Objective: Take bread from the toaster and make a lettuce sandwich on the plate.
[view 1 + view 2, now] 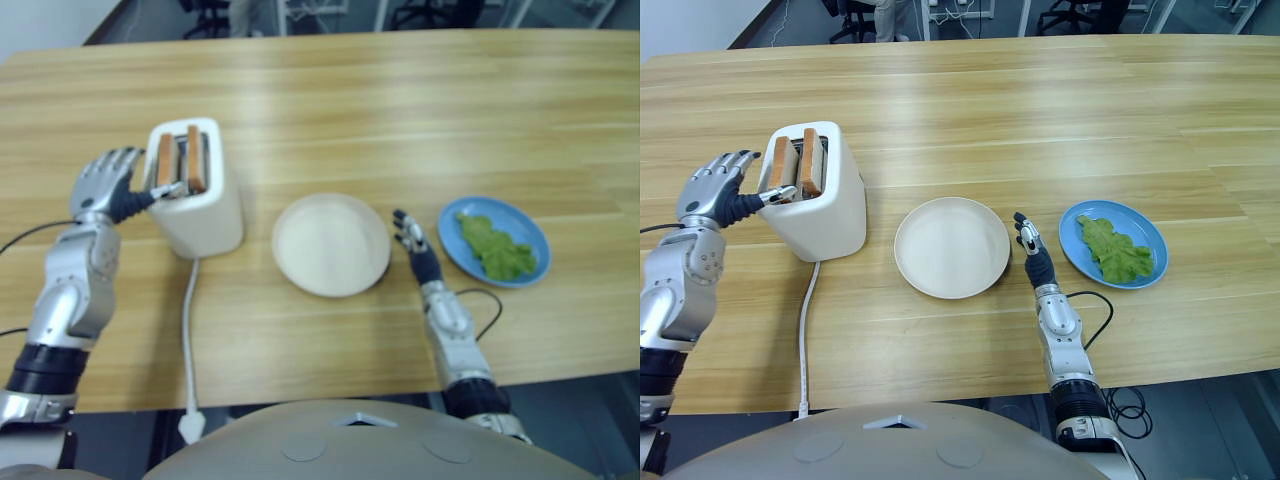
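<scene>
In the left eye view the left hand (103,187) is up beside the toaster (205,205). Its fingers (118,162) are spread and hold nothing, and one is stretched out to the toaster's top at the near end of the slots. Two slices of bread (165,160) stand upright in those slots, just right of the fingertips and, as far as I can tell, not gripped. The right hand (415,243) hovers low over the table (330,100) with its fingers straight and empty. The pale plate (332,244) is just left of them, bare. The blue dish (522,222) with the lettuce (495,248) is just to their right. In the right eye view the outstretched finger (775,195) meets the toaster's top close to the nearer slice (783,165). The step in hand therefore looks like the first one, getting hold of the bread. The next move probably calls for closing the fingers on the part of a slice that stands above the slot. The slice would then lift straight up until it clears, before being carried right to the plate (952,247). Little bread stands proud, so the pinch may be narrow and could slip. The table is smooth light wood in long planks. A white cord (805,330) runs from the toaster toward the near edge, below the left fingers. A dark cable (1098,310) loops by the right wrist. Beyond the far edge, well past both hands, stand office chairs (845,15) on a dark floor.
</scene>
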Robot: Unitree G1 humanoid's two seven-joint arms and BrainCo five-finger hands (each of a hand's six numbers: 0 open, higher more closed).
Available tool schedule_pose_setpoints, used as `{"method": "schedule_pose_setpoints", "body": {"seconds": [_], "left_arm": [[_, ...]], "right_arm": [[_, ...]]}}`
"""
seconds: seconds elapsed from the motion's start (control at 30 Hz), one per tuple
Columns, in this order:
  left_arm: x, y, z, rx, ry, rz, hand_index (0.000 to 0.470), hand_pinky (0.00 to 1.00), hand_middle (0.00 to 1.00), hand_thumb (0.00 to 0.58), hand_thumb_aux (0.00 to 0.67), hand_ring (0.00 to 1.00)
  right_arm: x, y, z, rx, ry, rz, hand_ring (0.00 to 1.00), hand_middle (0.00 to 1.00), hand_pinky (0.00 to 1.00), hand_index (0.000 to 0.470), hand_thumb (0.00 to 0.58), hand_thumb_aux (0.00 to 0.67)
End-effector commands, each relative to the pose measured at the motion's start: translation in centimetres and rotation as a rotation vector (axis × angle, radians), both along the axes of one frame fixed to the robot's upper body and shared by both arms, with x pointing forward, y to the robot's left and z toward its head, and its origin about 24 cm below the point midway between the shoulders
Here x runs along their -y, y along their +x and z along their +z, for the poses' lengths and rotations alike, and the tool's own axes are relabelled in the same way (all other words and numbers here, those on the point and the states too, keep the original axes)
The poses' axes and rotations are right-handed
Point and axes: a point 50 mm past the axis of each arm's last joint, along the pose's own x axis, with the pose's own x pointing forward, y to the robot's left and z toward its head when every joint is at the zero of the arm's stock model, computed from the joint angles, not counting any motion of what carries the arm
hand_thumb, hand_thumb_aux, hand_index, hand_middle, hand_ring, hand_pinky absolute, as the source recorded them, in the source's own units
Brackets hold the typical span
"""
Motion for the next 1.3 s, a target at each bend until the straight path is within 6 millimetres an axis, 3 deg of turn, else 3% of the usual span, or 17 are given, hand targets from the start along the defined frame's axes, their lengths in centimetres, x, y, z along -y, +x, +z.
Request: {"method": "schedule_pose_setpoints", "body": {"seconds": [0.03,0.23,0.7,1.2,1.23,1.27,1.3], "left_arm": [[0.6,0.2,-0.6,-0.024,0.010,-0.003,0.000,0.00,0.00,0.000,0.000,0.00],[0.6,0.3,-0.4,-0.013,0.049,0.010,0.000,0.00,0.00,0.000,0.000,0.00],[-1.5,-0.2,0.9,0.022,0.124,0.116,0.000,0.00,0.00,0.000,0.000,0.00],[-0.9,0.1,0.6,0.025,0.140,0.096,0.005,0.00,0.00,0.014,0.008,0.00],[-0.7,0.1,0.5,0.025,0.140,0.092,0.285,0.00,0.00,0.496,0.415,0.00],[-0.6,0.1,0.4,0.026,0.143,0.087,0.460,0.65,0.65,0.580,0.670,0.65],[-0.5,0.1,0.4,0.028,0.145,0.083,0.460,1.00,1.00,0.580,0.670,1.00]], "right_arm": [[-0.1,-0.4,-0.8,-0.047,-0.007,0.010,0.00,0.00,0.00,0.000,0.000,0.000],[-0.1,-0.4,-0.9,-0.053,-0.006,0.006,0.00,0.00,0.00,0.000,0.000,0.000],[-0.1,-0.5,-1.0,-0.057,-0.003,0.001,0.00,0.00,0.00,0.000,0.000,0.000],[0.0,-0.6,-1.1,-0.064,-0.003,-0.005,0.00,0.00,0.00,0.000,0.000,0.000],[0.1,-0.6,-1.1,-0.065,-0.002,-0.006,0.00,0.00,0.00,0.000,0.000,0.000],[0.0,-0.6,-1.1,-0.065,-0.002,-0.007,0.00,0.00,0.00,0.000,0.000,0.000],[0.0,-0.6,-1.1,-0.066,-0.001,-0.007,0.00,0.00,0.00,0.000,0.000,0.000]]}}
